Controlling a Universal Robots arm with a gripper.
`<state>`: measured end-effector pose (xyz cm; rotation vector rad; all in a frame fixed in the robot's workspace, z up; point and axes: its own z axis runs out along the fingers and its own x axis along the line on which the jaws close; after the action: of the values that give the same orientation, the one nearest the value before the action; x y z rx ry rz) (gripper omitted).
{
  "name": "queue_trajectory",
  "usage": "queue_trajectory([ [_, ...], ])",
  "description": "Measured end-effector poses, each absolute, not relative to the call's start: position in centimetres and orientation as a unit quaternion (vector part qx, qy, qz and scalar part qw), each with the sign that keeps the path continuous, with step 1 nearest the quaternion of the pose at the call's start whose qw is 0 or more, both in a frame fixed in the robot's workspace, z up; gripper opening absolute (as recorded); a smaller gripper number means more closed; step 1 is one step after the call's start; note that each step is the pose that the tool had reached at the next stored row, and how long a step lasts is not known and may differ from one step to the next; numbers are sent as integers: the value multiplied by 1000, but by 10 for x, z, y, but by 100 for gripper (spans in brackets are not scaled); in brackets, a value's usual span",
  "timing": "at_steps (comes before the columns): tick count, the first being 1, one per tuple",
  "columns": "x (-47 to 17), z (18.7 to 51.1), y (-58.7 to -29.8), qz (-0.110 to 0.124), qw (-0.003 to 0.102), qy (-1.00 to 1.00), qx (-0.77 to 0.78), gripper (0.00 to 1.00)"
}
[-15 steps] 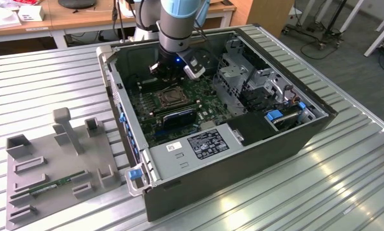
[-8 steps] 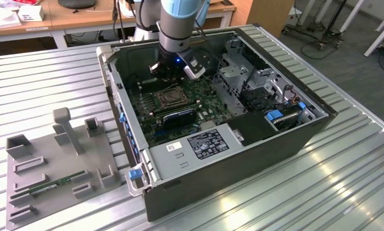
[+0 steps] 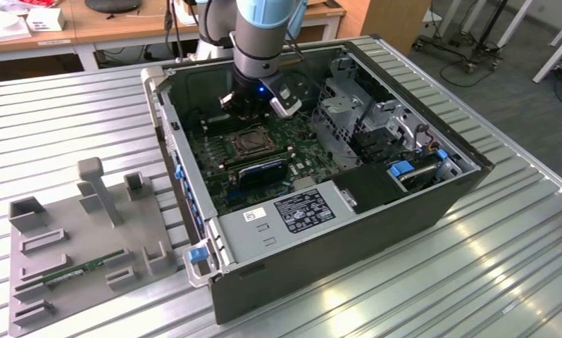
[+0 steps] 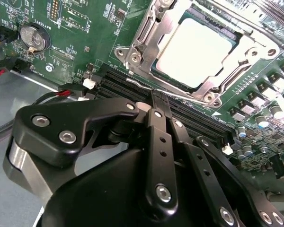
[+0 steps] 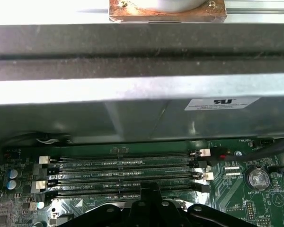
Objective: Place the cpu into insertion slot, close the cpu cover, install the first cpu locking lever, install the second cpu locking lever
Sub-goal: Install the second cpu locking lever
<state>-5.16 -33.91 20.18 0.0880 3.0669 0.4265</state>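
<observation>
Grey steel walls of the open computer case (image 3: 262, 232) enclose the green motherboard (image 3: 262, 141); in the exterior view the gripper (image 3: 253, 113) hangs inside the case just above the insertion slot (image 3: 248, 143). In the second wrist view the cpu (image 4: 194, 52) lies in that slot, framed by the lowered cpu cover (image 4: 146, 45), and the black fingers (image 4: 160, 106) meet tip to tip, holding nothing, over the memory slots (image 4: 180, 116) beside it. In the first wrist view the memory slots (image 5: 123, 175) sit against the case wall (image 5: 142, 113).

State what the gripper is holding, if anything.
The gripper is closed on nothing beside the covered cpu.
</observation>
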Motion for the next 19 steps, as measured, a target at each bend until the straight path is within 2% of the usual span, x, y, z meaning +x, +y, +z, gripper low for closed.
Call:
queue_trajectory([
  [19, -52, 198, -339, 133, 23, 990, 28, 11],
])
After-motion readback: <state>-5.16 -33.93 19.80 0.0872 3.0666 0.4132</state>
